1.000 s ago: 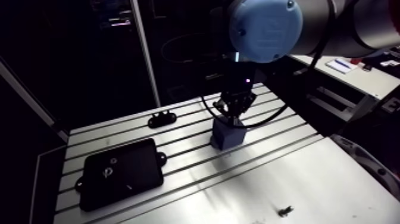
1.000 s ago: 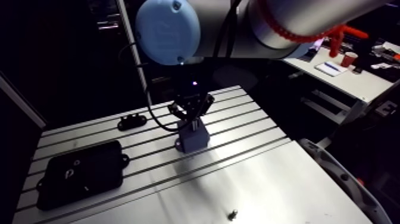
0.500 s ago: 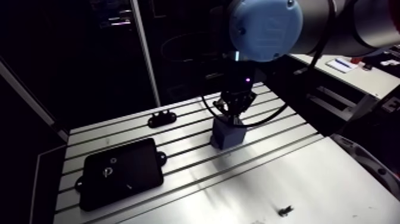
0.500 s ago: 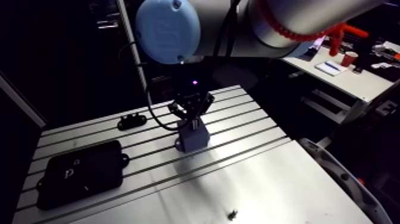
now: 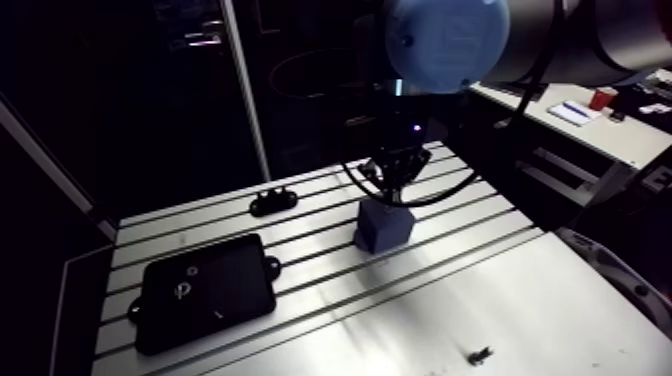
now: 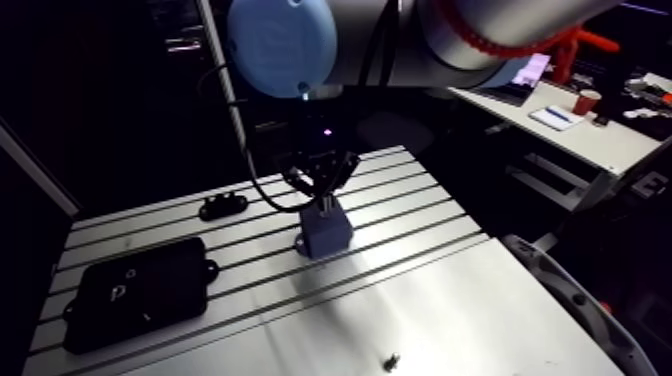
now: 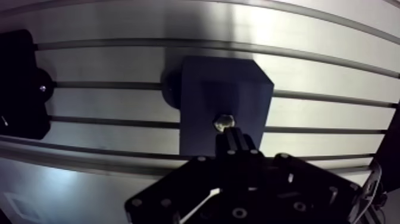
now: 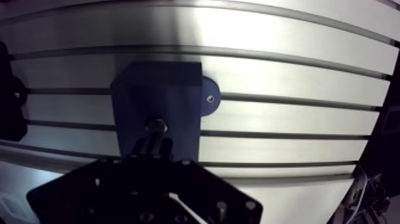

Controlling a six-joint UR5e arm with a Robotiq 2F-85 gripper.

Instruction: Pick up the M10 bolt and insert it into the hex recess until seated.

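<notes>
The slotted table (image 5: 560, 300) is being used as the base. A black plate (image 5: 205, 290) is lying well apart from the blue block (image 7: 202, 89), clear of the work. The block is being kept fixed across the slots so that its hex recess is facing up. Directly over the block, the jaws are being held drawn together, with nothing seen gripped between them. Whether their tips are touching the bolt cannot be told. A small black bracket (image 5: 273, 200) is lying beyond the block. The M10 bolt (image 7: 223, 122) is sitting in the block's top face, just ahead of the jaw tips. Insertion is judged nearly done, closed jaws being suited to pressing it home. A tiny dark piece (image 5: 480, 353) is lying well apart from the block.
</notes>
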